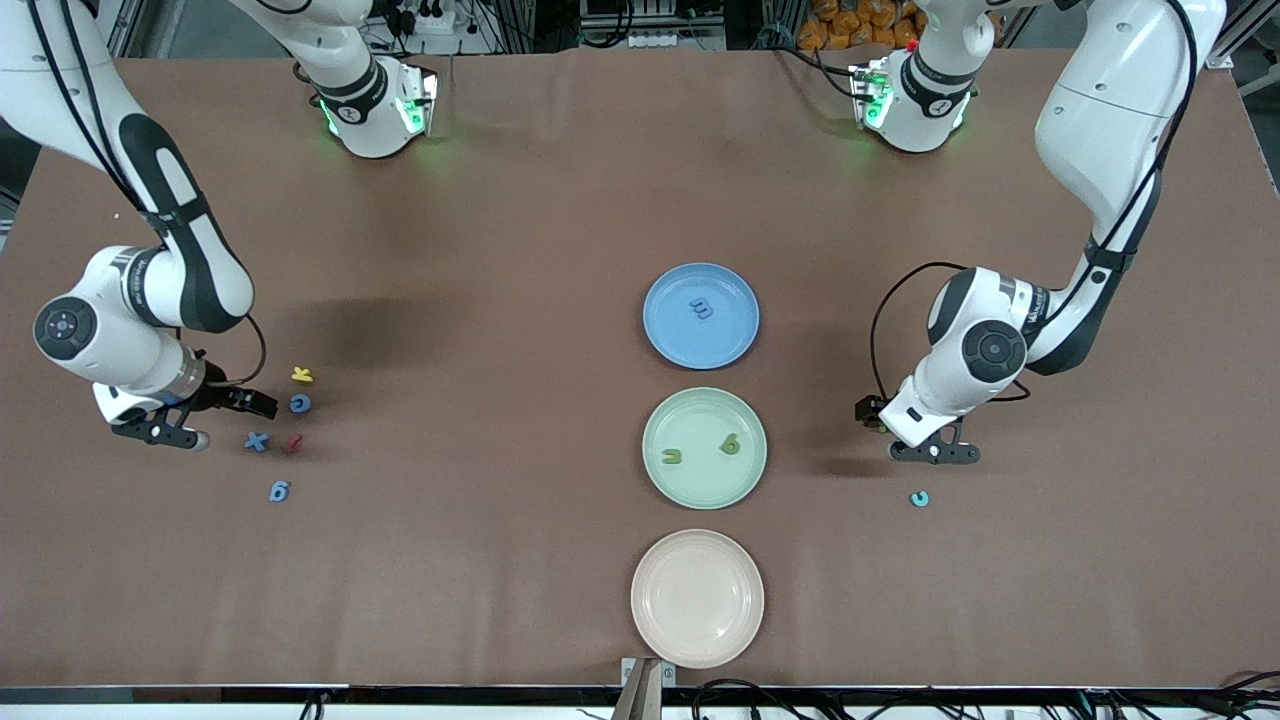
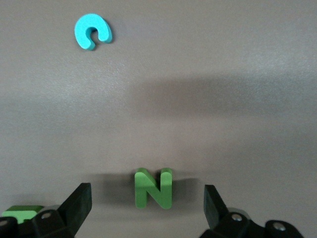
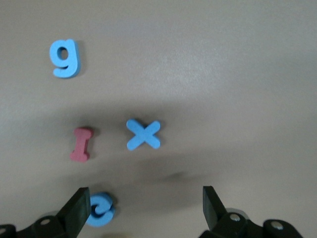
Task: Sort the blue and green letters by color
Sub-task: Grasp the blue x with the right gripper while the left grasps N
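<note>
The left tool (image 1: 935, 452) hung low over the desk (image 1: 480, 560) with its fingers spread wide and nothing in them. A green N (image 2: 154, 188) lay between them, and a light blue c (image 1: 919, 498) lay near.

The right tool (image 1: 170, 435) was spread wide too, just over a blue x (image 1: 257, 441), blue c (image 1: 300, 403) and blue g (image 1: 279, 490). A blue letter (image 1: 702, 310) lay on the blue plate (image 1: 740, 345). Two green letters (image 1: 731, 444) lay on the green plate (image 1: 700, 485).

Under the right pincer (image 3: 146, 208), jaws wide apart, the brown tabletop (image 3: 237, 74) carries a blue g (image 3: 64, 58), blue x (image 3: 143, 135), red piece (image 3: 80, 144) and blue c (image 3: 101, 210)
</note>
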You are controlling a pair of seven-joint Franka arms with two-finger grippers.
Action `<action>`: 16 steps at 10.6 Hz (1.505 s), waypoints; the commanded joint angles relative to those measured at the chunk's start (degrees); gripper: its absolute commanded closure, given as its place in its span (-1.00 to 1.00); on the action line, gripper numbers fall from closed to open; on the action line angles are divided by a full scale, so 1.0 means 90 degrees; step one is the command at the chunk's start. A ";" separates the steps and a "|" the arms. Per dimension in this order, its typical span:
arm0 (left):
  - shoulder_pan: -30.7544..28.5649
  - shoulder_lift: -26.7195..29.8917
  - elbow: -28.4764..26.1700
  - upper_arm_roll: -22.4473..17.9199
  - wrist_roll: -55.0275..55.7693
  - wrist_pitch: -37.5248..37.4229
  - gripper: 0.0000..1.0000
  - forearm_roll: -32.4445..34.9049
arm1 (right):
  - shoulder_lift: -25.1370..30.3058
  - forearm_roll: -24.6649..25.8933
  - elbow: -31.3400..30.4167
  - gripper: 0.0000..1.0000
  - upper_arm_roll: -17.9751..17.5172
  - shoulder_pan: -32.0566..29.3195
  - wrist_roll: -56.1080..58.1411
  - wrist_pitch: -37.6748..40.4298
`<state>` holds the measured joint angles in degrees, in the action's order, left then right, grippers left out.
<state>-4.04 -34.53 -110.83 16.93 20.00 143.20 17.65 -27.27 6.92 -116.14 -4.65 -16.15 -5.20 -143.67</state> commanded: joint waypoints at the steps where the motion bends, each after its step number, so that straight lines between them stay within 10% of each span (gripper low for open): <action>1: -0.0079 -0.0021 -0.0176 0.0082 -0.0054 0.0357 -1.00 0.0167 | -0.0660 0.0062 0.0668 -1.00 -0.0128 -0.0149 -0.0008 -0.0004; 5: -0.0089 -0.0031 -0.0176 0.0072 -0.0054 0.0378 -1.00 0.0177 | -0.1022 0.0052 0.1039 -1.00 -0.0128 -0.0178 -0.0008 -0.0013; 6: -0.0088 -0.0040 -0.0176 0.0072 -0.0016 0.0378 0.43 0.0167 | -0.1090 0.0052 0.1040 -1.00 -0.0128 -0.0217 -0.0008 -0.0255; 7: -0.0098 -0.0040 -0.0166 0.0072 0.0023 0.0378 0.99 0.0167 | -0.1168 0.0052 0.1040 -1.00 -0.0128 -0.0217 -0.0008 -0.0451; 11: -0.0059 -0.0040 -0.0147 0.0072 0.0169 0.0378 1.00 0.0167 | -0.1179 -0.0025 0.1040 0.06 -0.0128 -0.0207 -0.0047 -0.0433; 16: 0.0427 -0.0156 0.0545 0.0111 0.1524 0.0378 1.00 0.0070 | -0.1130 -0.0358 0.0972 0.30 -0.0128 -0.0100 -0.0057 -0.0365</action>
<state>-3.57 -34.70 -109.89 17.79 26.10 146.64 17.66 -36.78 5.01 -107.08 -4.75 -16.92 -5.36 -147.13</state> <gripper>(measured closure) 0.670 0.599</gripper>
